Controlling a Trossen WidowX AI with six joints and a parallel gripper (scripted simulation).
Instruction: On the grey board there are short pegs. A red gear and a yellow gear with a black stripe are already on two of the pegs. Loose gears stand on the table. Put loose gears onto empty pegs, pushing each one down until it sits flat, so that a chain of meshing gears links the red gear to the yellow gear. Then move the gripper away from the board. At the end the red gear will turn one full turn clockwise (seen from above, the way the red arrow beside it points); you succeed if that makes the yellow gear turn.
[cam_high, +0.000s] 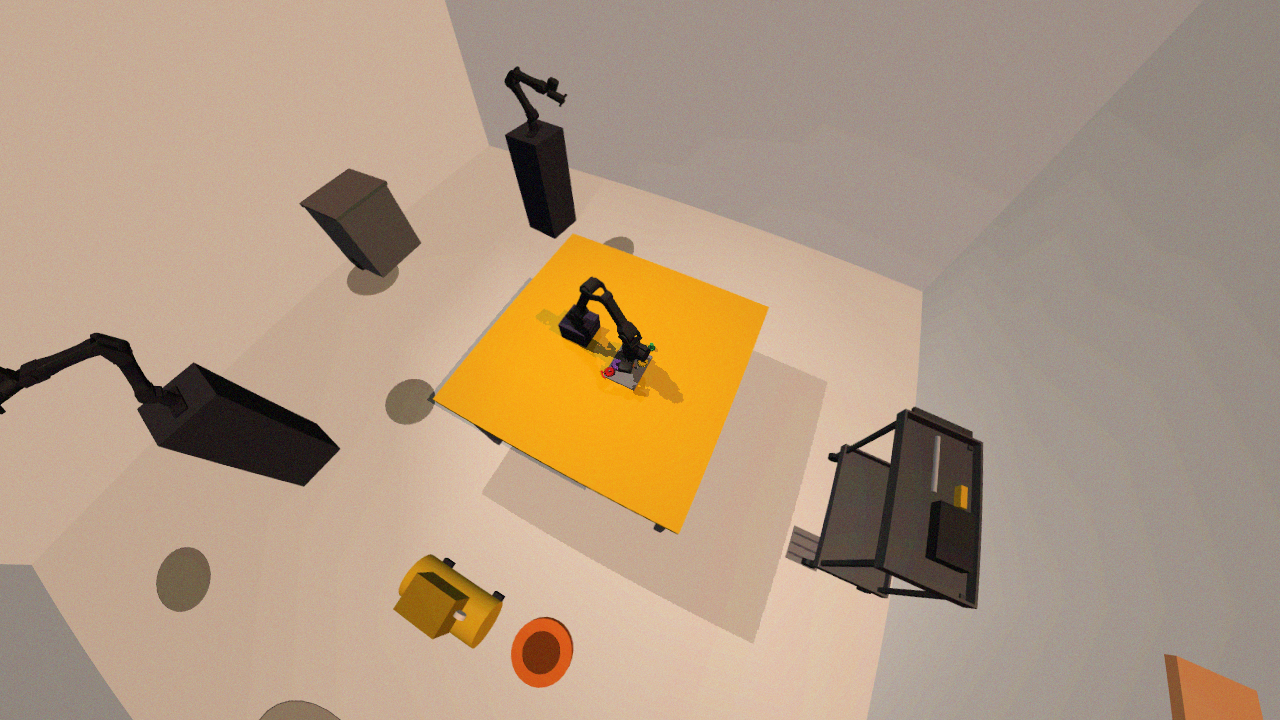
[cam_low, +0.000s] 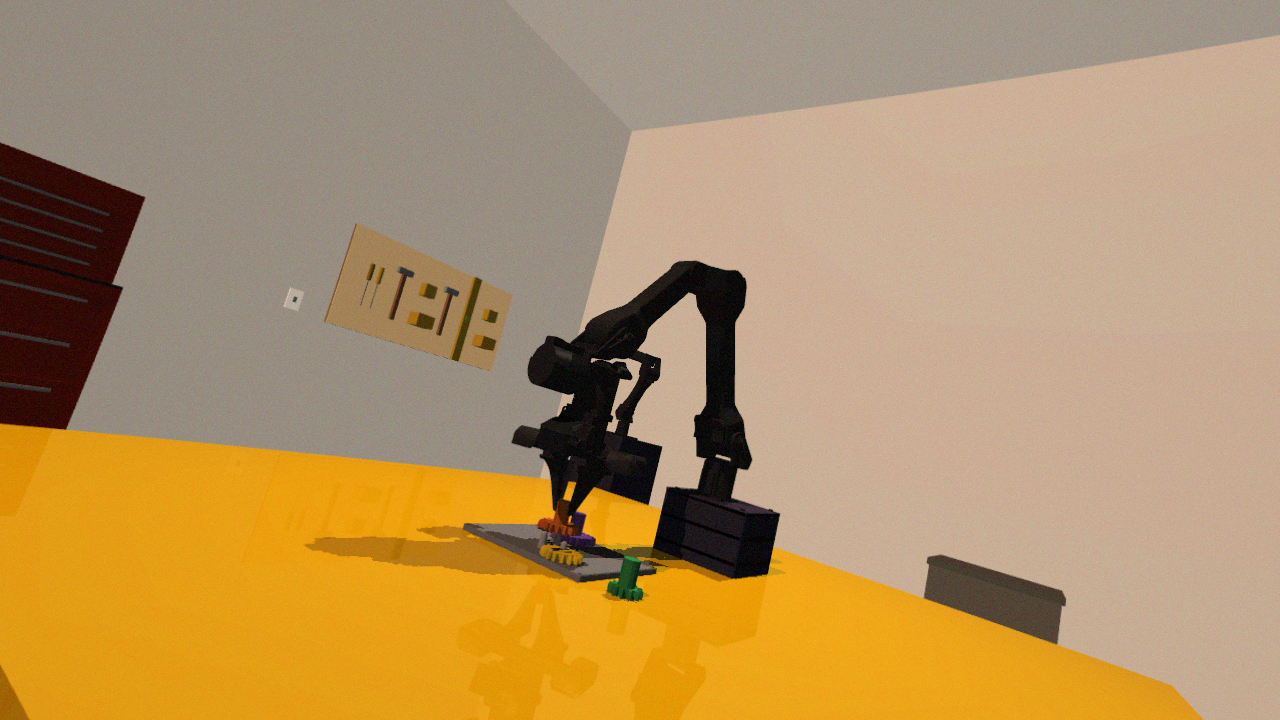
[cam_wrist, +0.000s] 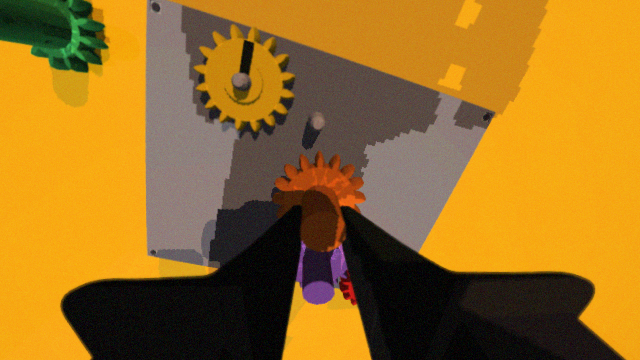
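Note:
My gripper (cam_wrist: 320, 213) (cam_low: 563, 511) is shut on the handle of an orange gear (cam_wrist: 322, 177) (cam_low: 549, 524), holding it above the grey board (cam_wrist: 172, 150) (cam_low: 501, 532). A purple gear (cam_wrist: 318, 292) (cam_low: 581, 540) with an upright handle is on the board, partly hidden behind the orange gear and the fingers. The red gear (cam_wrist: 349, 289) (cam_high: 611, 371) shows only in part beside the right finger in the wrist view. The yellow gear (cam_wrist: 220, 75) (cam_low: 562, 556) with its black stripe sits on its peg. One bare peg (cam_wrist: 317, 121) stands between the yellow and orange gears.
A green gear (cam_wrist: 75, 37) (cam_low: 629, 582) with a tall handle stands on the yellow table (cam_high: 581, 429) (cam_low: 268, 626), just off the board's corner near the yellow gear. The arm's dark base block (cam_low: 716, 532) (cam_high: 580, 329) stands on the table behind the board.

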